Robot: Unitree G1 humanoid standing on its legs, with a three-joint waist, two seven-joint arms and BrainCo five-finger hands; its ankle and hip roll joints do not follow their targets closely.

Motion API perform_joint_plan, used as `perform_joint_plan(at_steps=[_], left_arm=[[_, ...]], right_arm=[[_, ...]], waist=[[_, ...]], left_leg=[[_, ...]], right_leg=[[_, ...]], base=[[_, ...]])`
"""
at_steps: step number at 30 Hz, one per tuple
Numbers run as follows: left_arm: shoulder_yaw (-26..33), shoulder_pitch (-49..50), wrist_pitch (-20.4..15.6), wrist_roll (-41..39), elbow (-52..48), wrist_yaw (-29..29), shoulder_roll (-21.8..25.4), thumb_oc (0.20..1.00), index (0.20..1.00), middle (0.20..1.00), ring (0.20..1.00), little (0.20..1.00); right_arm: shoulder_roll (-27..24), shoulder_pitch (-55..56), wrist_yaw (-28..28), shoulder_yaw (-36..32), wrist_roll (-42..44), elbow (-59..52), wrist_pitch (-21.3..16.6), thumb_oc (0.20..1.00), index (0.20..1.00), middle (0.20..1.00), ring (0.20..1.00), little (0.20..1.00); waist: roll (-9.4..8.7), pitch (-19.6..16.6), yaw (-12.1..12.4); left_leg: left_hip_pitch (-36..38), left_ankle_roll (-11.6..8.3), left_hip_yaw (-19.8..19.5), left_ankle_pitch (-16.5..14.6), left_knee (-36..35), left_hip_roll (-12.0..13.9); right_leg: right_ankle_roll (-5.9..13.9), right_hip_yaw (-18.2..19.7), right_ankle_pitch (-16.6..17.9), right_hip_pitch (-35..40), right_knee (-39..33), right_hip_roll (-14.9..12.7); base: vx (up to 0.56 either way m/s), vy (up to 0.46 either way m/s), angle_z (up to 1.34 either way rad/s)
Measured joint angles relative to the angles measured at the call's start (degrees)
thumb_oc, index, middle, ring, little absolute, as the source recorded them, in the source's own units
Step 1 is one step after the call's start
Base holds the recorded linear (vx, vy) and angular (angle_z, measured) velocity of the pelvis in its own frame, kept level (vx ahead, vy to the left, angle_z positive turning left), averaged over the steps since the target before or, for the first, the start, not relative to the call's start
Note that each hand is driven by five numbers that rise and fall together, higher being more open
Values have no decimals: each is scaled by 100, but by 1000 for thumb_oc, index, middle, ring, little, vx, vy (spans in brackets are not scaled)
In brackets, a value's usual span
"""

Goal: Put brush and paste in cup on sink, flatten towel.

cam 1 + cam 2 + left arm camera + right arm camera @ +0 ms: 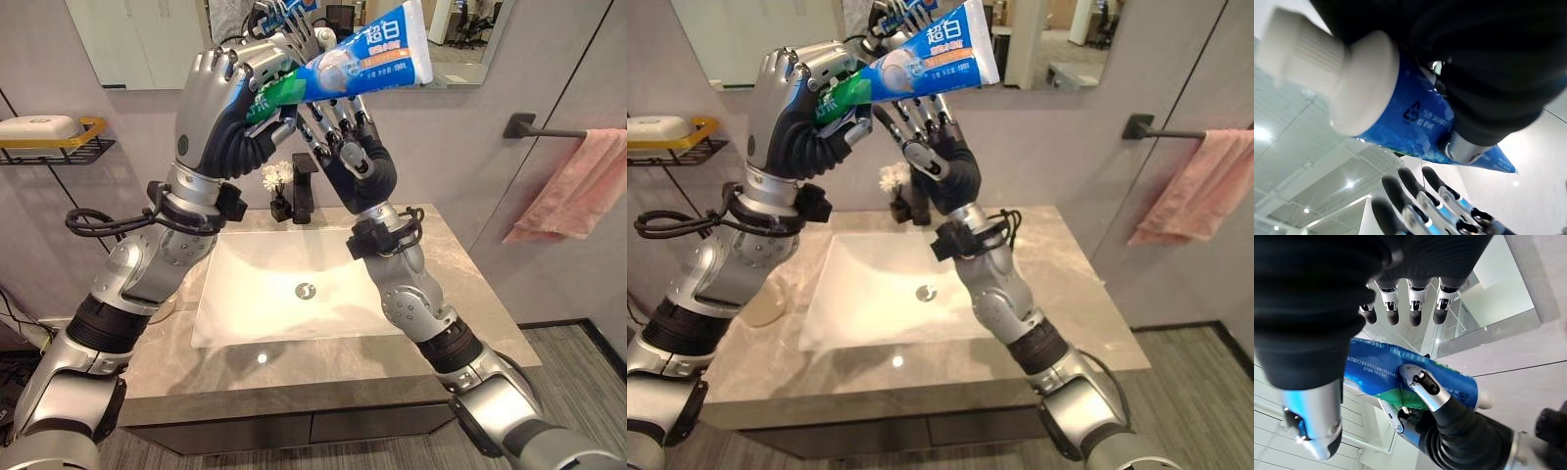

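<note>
1. One paste tube (367, 54) is showing, blue with a white cap.
2. Two hands are showing: the left hand (230, 103) and the right hand (353, 157).
3. One basin (284, 289) is sitting in one bench (460, 304).
4. One dark tap (304, 186) is standing behind the basin.
5. One small vase of white flowers (278, 181) is standing beside the tap.
6. One pink towel (578, 186) is hanging on one rail (534, 127).
7. One wall shelf (59, 142) is carrying one white soap (37, 126).
8. One mirror (147, 39) is hanging above.

Two head cameras look down at the sink (294, 294); both wrist cameras sit very close, facing the toothpaste tube (1415, 122).
</note>
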Motion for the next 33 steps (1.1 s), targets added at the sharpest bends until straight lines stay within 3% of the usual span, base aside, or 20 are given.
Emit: perform_joint_plan(at_steps=[21, 22, 23, 24, 33], left_arm=[[-195, 685, -38, -751, -1, -407, -420, 200, 200, 200, 200, 200], [-197, 728, -40, -870, -4, -427, -462, 200, 200, 200, 200, 200], [-197, 763, -38, -901, -3, -433, -477, 200, 200, 200, 200, 200], [-197, 806, -37, -916, -3, -438, -499, 200, 200, 200, 200, 200], [-209, 852, -34, -1097, -3, -473, -675, 200, 200, 200, 200, 200]], right_arm=[[202, -136, -490, -189, 88, -31, -456, 1000, 1000, 1000, 1000, 1000], [228, -135, -491, -186, 88, -31, -456, 809, 809, 809, 809, 809], [246, -136, -491, -187, 88, -31, -457, 777, 777, 777, 777, 777], [264, -136, -491, -186, 89, -31, -457, 689, 689, 689, 689, 689], [273, -132, -491, -172, 93, -31, -457, 827, 827, 827, 827, 827]], waist=[[21, 100, 51], [21, 100, 48], [25, 102, 46], [33, 107, 46], [37, 110, 32]], left_leg=[[-68, 1, 6, 0, 1, -10], [-68, 1, 8, 0, 1, -9], [-66, 1, 9, 0, 1, -9], [-67, 1, 9, 0, 1, -9], [-64, 1, 14, 0, 1, -9]], right_leg=[[11, 1, -15, -74, -1, -12], [11, 1, -15, -75, 0, -12], [11, 2, -15, -75, 0, -11], [11, 3, -15, -75, 0, -11], [11, 6, -15, -76, 0, -10]], base=[[0, 3, 0], [0, 0, 0], [0, 0, 0], [0, 0, 0], [0, 0, 0]])
